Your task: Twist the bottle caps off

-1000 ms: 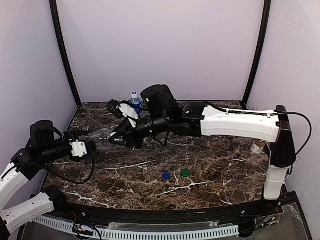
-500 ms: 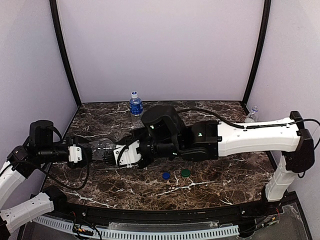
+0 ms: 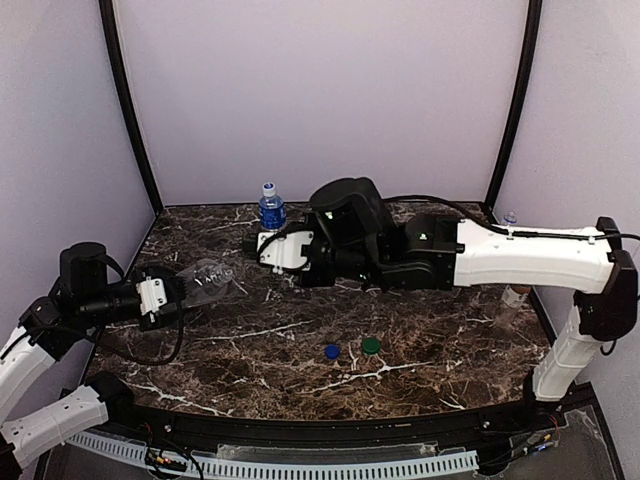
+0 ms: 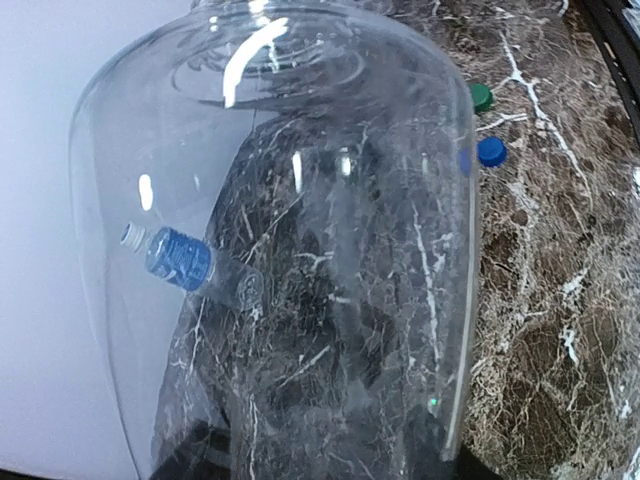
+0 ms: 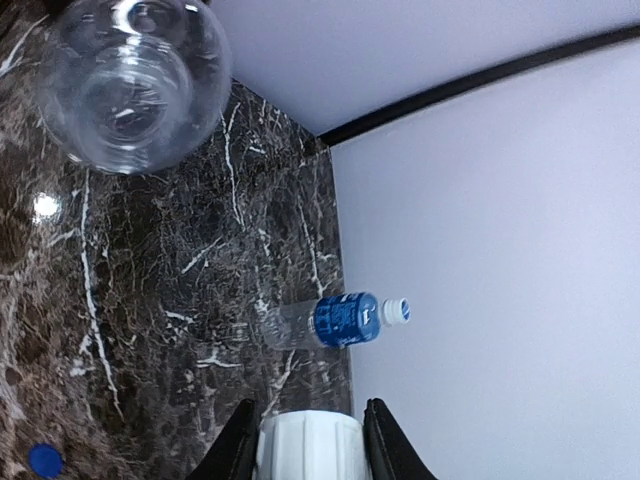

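Observation:
My left gripper [image 3: 183,293] is shut on the plain clear bottle [image 3: 212,279], which it holds tilted over the left of the table. That bottle [image 4: 300,250] fills the left wrist view; in the right wrist view the bottle [image 5: 135,80] shows end-on with its mouth open. Apart from it, further back, my right gripper [image 3: 268,245] is shut on a white cap [image 5: 310,445] pinched between its fingers. A blue-label bottle [image 3: 271,208] stands at the back wall, its white cap on. The brown bottle [image 3: 515,298] and another clear bottle [image 3: 508,217] peek out behind the right arm.
A blue cap [image 3: 332,351] and a green cap [image 3: 371,345] lie loose on the marble table [image 3: 430,340] near the front middle. The right arm stretches across the table's middle. Black posts and pale walls close in the back and sides.
My right gripper was at the clear bottle's neck and has drawn away toward the back with the white cap in it. The left gripper keeps its hold on the bottle, which has tilted slightly.

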### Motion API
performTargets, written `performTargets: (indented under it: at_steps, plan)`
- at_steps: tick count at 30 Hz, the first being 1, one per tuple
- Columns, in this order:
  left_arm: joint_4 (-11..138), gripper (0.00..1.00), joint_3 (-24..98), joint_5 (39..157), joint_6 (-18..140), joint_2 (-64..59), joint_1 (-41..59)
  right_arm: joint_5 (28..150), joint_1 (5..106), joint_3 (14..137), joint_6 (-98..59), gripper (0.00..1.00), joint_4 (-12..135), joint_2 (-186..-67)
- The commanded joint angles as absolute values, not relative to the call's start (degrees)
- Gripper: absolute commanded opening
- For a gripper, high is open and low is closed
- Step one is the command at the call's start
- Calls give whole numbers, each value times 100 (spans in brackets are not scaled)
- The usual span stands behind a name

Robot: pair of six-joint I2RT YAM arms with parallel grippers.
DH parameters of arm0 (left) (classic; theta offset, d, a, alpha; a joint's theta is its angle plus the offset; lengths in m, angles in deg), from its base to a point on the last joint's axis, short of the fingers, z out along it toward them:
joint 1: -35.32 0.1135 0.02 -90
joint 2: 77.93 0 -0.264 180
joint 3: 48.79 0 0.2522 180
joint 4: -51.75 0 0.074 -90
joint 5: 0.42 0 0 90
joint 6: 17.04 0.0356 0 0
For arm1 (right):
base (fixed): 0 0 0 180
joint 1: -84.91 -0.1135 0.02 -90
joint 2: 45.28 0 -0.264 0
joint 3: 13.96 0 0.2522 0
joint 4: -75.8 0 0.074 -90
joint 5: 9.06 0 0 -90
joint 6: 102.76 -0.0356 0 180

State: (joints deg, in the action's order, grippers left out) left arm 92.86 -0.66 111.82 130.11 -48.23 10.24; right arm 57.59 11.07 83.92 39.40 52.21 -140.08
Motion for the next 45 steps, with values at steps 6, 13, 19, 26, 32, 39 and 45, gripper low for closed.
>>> performTargets:
  at_steps: [6,13,19,26,32,39,45]
  plan:
    - [7576,35,-785,11275,8920,-5117,1548,6849,2624,9596,-1923,0,457,-15317]
    - [6423,35,-1614,11806,7203,-5318,2076,7499,3082,8133,-3223,0,36,-15003]
    - [6402,36,-1856,11781,7082,-5471,2267,7885,3183,7192,-3545,0,726,-14853]
    - [6410,36,-1976,11825,7088,-5557,2347,7696,3311,6585,-3634,0,1219,-14925]
    - [6382,36,-1998,11866,7091,-5560,2352,7117,3475,6314,-3800,0,1368,-14714]
    - [6388,36,-2000,11840,7094,-5561,2361,7320,3683,6231,-3645,0,1608,-14720]
    - [6407,36,-1996,11840,7116,-5569,2389,7407,3696,6248,-3657,51,1628,-14729]
